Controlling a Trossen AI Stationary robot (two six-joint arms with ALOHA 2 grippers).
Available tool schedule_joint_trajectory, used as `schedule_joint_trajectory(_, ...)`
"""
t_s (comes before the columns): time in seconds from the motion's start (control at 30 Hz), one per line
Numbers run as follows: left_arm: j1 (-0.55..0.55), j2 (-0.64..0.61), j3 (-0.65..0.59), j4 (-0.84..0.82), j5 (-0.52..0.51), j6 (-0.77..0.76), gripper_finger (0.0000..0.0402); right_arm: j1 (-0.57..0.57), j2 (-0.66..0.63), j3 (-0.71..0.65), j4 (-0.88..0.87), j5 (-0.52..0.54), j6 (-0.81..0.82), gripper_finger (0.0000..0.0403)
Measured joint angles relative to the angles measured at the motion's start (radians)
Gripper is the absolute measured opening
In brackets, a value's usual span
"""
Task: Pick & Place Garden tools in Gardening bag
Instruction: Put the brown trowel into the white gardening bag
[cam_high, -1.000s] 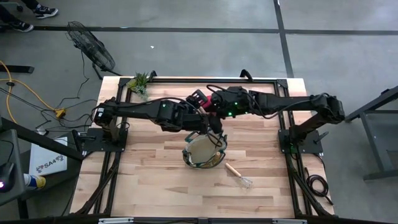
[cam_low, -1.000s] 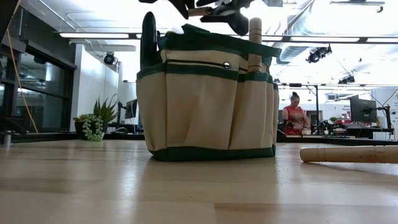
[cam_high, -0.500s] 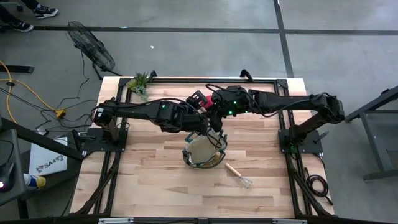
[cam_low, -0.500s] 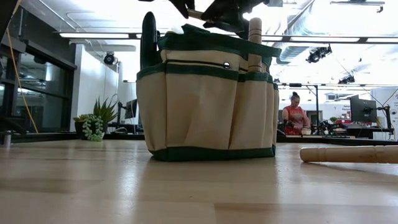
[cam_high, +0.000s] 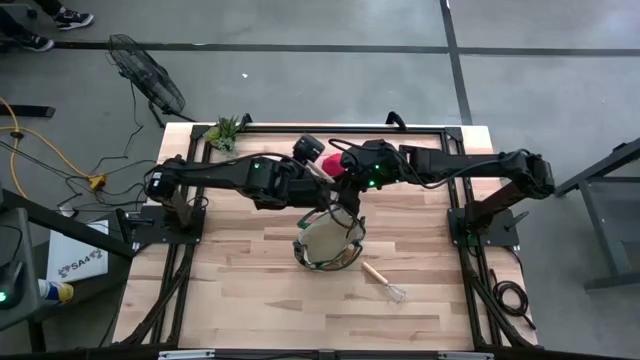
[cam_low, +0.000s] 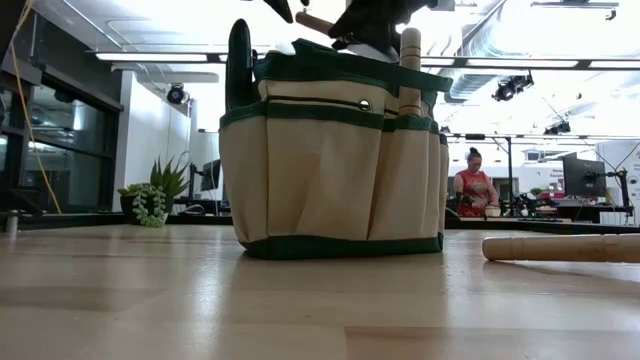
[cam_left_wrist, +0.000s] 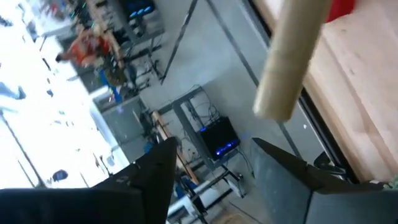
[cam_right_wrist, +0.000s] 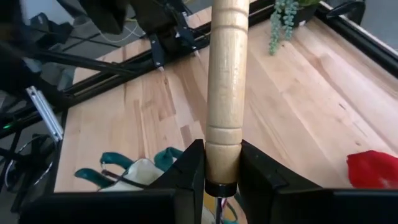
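The tan gardening bag (cam_high: 330, 241) (cam_low: 330, 160) with green trim stands upright mid-table; a green handle (cam_low: 240, 60) and a wooden handle (cam_low: 410, 65) stick out of its pockets. Above its far rim my right gripper (cam_right_wrist: 222, 177) (cam_high: 342, 186) is shut on a wooden-handled garden tool (cam_right_wrist: 225, 81) (cam_low: 314, 21); the tool's head is hidden. My left gripper (cam_left_wrist: 214, 177) (cam_high: 308, 150) is open just beyond the handle's free end (cam_left_wrist: 291, 62), apart from it. A wooden-handled wire rake (cam_high: 383, 281) (cam_low: 560, 247) lies flat near the bag. A red glove (cam_high: 331, 164) (cam_right_wrist: 375, 169) lies on the far part of the table. My right gripper pinches the wooden handle at its lower end, just above the dark collar (cam_right_wrist: 222, 163), between its two fingers (cam_right_wrist: 186, 171), which lie across it. The handle rises away from the fingers, tilted, lifted clear over the bag's opening.
A green plant sprig (cam_high: 227, 131) (cam_right_wrist: 285, 22) sits at the far left corner. The black frame rails (cam_high: 330, 128) run round the table. Bare wood lies in front of the bag. A person (cam_low: 474, 185) sits in the room beyond.
My left gripper has opened, let go of the wooden handle and risen slightly. My right gripper has taken hold of the handle and keeps it above the bag.
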Motion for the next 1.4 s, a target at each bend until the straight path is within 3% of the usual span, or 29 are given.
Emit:
schedule_joint_trajectory(0.2, 0.000, -0.048, 0.000, -0.061, -0.032, -0.237, 0.0205, -0.004, -0.050, 0.000, -0.092, 0.083, -0.008, 0.0061)
schedule_joint_trajectory(0.4, 0.000, -0.134, -0.001, -0.102, 0.132, -0.641, 0.0206, -0.011, -0.175, 0.000, -0.165, 0.163, -0.054, 0.0061)
schedule_joint_trajectory(0.53, 0.000, -0.184, 0.000, -0.063, 0.237, -0.805, 0.0207, -0.011, -0.247, 0.000, -0.208, 0.184, -0.107, 0.0061)
schedule_joint_trajectory(0.9, 0.000, -0.228, -0.001, 0.455, 0.528, -0.752, 0.0207, 0.004, -0.356, 0.000, -0.122, 0.184, -0.174, 0.0061)
schedule_joint_trajectory(1.17, 0.000, -0.216, -0.001, 0.733, 0.579, -0.800, 0.0207, 0.092, -0.411, 0.000, 0.081, 0.171, -0.316, 0.0061)
schedule_joint_trajectory(1.4, -0.001, -0.175, 0.000, 0.997, 0.726, -0.836, 0.0207, 0.134, -0.411, 0.000, 0.245, 0.123, -0.391, 0.0061)
